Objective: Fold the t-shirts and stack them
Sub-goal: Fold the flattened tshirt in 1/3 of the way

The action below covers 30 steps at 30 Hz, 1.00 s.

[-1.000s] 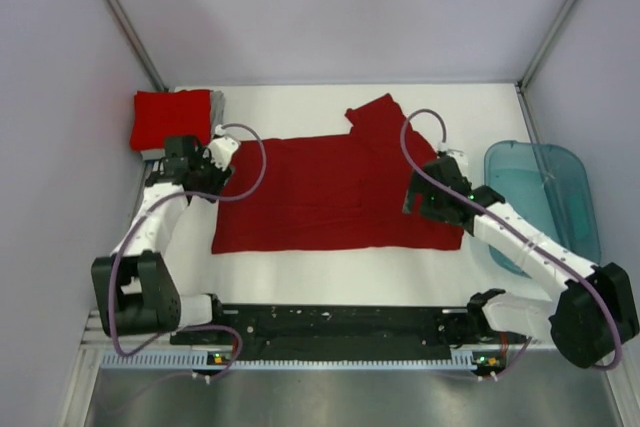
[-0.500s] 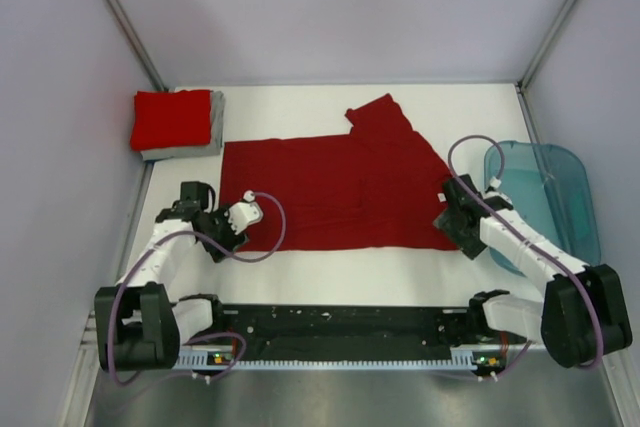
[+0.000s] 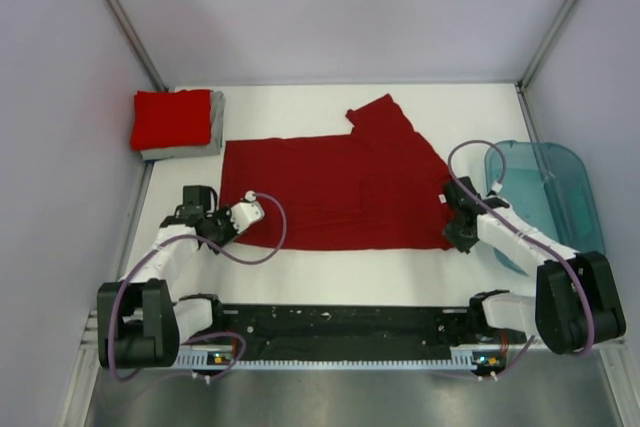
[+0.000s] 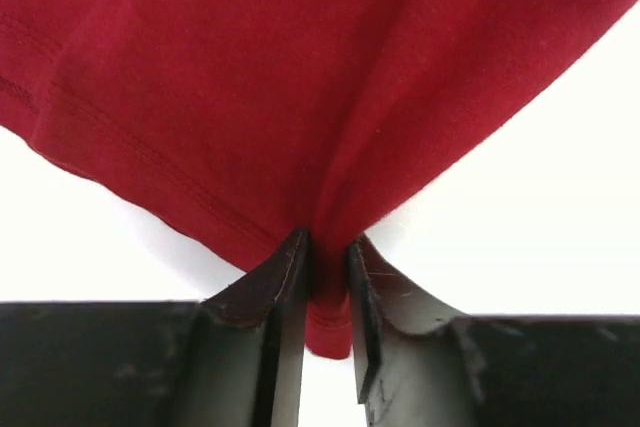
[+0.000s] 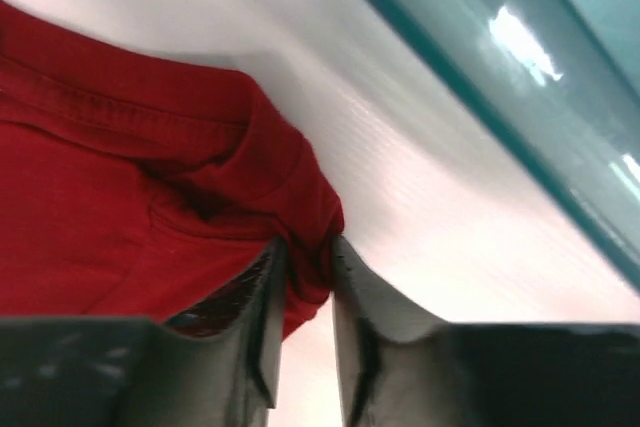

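At the near hem, your left pincer (image 4: 328,252) and right pincer (image 5: 308,252) were each clamped on a corner of the dark red t-shirt (image 3: 335,192), spread on the tabletop (image 3: 330,272). Good practice was to keep both corners low and pull them a little toward the near edge, straightening the shirt.

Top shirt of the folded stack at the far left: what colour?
The top shirt is bright red, over a grey shirt; best seen from top external.

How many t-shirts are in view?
3. A dark red one lies spread in the middle; a brighter red one sits on a grey one at the far left. Others possibly hidden.
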Each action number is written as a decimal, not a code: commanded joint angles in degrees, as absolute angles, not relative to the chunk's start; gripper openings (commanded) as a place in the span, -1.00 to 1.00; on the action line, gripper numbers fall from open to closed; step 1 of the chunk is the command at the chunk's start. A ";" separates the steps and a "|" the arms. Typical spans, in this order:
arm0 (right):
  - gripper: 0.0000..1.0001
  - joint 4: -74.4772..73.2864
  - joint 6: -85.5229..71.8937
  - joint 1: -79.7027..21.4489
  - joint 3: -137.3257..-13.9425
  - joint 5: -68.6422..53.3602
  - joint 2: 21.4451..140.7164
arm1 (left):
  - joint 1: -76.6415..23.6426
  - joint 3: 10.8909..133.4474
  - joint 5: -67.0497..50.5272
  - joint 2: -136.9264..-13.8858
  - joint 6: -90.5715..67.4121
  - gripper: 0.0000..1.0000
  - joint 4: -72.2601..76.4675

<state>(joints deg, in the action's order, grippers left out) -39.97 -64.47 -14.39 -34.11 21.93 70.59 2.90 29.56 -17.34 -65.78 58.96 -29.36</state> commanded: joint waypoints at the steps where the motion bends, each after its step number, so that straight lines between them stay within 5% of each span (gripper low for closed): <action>1: -0.70 -39.38 -61.54 -13.89 -32.70 20.14 68.74 | 2.81 26.45 -17.14 -66.98 59.24 -0.72 -27.86; 2: -0.88 -39.38 -60.04 -13.89 -32.87 19.26 67.77 | 2.81 26.63 -17.14 -66.45 58.98 -1.00 -28.47; 3: -1.00 -39.38 -58.64 -13.97 -32.96 18.38 66.72 | 2.81 26.80 -17.14 -65.84 58.54 -1.00 -29.26; 17: -1.00 -63.89 -59.50 -15.47 -36.91 9.94 48.43 | 2.90 33.92 -7.55 -59.77 58.45 -1.00 -61.59; 24: -1.00 -71.01 -63.72 -19.15 -39.64 9.58 46.50 | 2.81 36.29 -7.03 -60.29 58.09 -1.00 -65.47; 26: -1.00 -71.80 -64.68 -19.60 -39.64 9.32 45.44 | 2.81 37.17 -7.29 -60.82 58.80 -0.77 -66.70; 27: -0.76 -72.15 -64.77 -19.60 -39.64 9.23 44.92 | 2.81 38.05 -8.08 -60.99 59.23 -0.47 -67.84; 28: -0.25 -72.51 -64.86 -19.60 -39.73 9.32 44.48 | 2.73 39.19 -9.22 -61.26 59.59 -0.22 -69.59; 29: 0.22 -72.77 -64.52 -19.60 -40.16 9.84 44.12 | 2.81 40.94 -10.71 -61.35 59.94 0.31 -71.00; 30: 0.63 -73.03 -63.47 -19.51 -41.38 10.45 43.86 | 2.90 42.96 -11.24 -61.52 59.42 0.43 -71.28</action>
